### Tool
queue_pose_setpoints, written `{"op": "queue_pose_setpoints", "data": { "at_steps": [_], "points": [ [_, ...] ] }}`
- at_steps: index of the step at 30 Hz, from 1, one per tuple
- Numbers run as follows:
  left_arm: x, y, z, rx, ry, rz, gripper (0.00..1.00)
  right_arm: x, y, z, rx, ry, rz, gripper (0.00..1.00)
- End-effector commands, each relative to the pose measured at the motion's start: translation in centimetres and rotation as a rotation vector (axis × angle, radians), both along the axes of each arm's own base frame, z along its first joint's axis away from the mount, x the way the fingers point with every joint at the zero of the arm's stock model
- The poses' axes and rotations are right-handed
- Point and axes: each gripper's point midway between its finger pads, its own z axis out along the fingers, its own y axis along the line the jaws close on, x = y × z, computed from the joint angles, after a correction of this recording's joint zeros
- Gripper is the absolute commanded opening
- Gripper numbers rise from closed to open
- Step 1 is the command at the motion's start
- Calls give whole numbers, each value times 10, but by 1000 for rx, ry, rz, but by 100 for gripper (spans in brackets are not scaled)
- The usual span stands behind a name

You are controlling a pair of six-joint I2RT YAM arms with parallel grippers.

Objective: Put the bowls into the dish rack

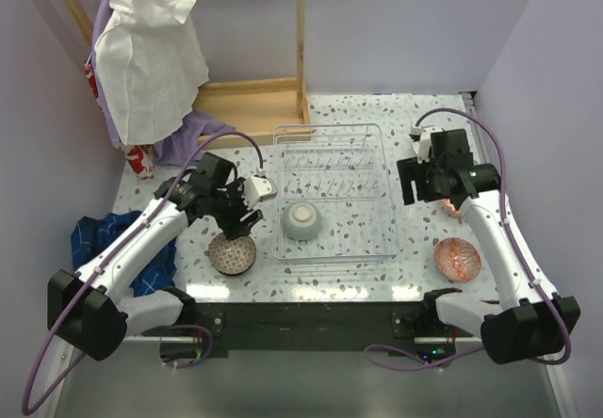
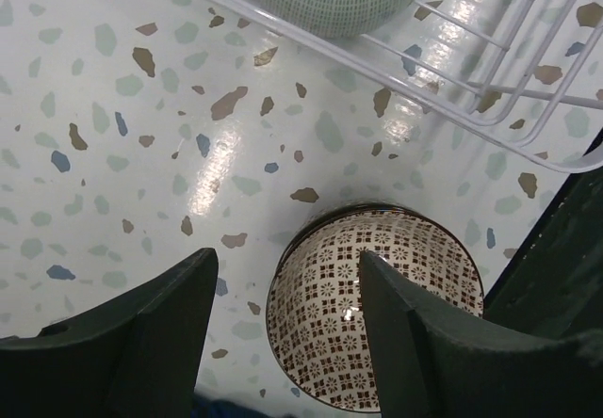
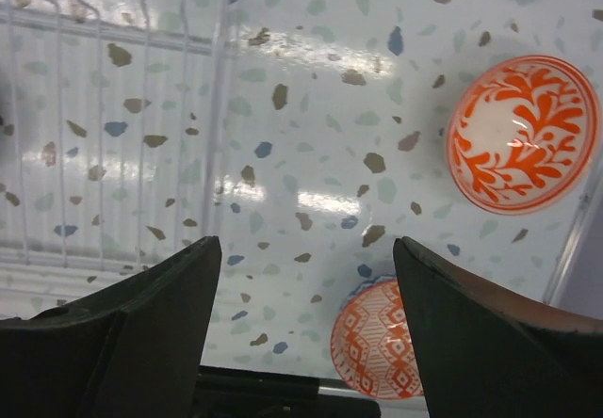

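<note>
While pincers gape: green bowl [image 1: 303, 219] inside dish rack [image 1: 377, 192].

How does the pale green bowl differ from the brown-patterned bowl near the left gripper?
The pale green bowl sits inside the dish rack, at its near left end; the brown-patterned bowl rests on the table outside the rack. The green bowl has a fine green grid on its outside; the brown one has a dark brown and white tile pattern inside. The green bowl is upside down, the brown one upright, and neither is gripped.
</note>
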Motion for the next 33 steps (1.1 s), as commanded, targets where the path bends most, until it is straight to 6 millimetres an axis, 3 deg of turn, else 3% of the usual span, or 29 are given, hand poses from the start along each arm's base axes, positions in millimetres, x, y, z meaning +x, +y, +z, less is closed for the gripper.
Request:
{"op": "queue_pose_setpoints", "data": {
  "at_steps": [1, 9, 15, 19, 23, 26, 33],
  "points": [
    [24, 7, 10, 35, -121, 13, 66, 14, -38, 0, -109, -20, -98, 74],
    [44, -2, 38, -6, -183, 35, 67, 39, -71, -29, -204, 28, -105, 58],
    [52, -7, 44, -30, -182, 46, 66, 55, -86, -54, -222, 86, -122, 54],
    [44, -10, 34, -23, -130, -5, 67, 56, -88, -66, -236, 108, -112, 53],
    [24, -2, 16, 27, -50, -72, 66, 56, -92, -68, -250, 113, -125, 54],
    [25, 6, 8, 67, -56, -54, 66, 60, -96, -67, -264, 98, -140, 56],
    [22, 11, 9, 74, -71, -34, 65, 82, -94, -68, -241, 77, -151, 55]
  ]
}}
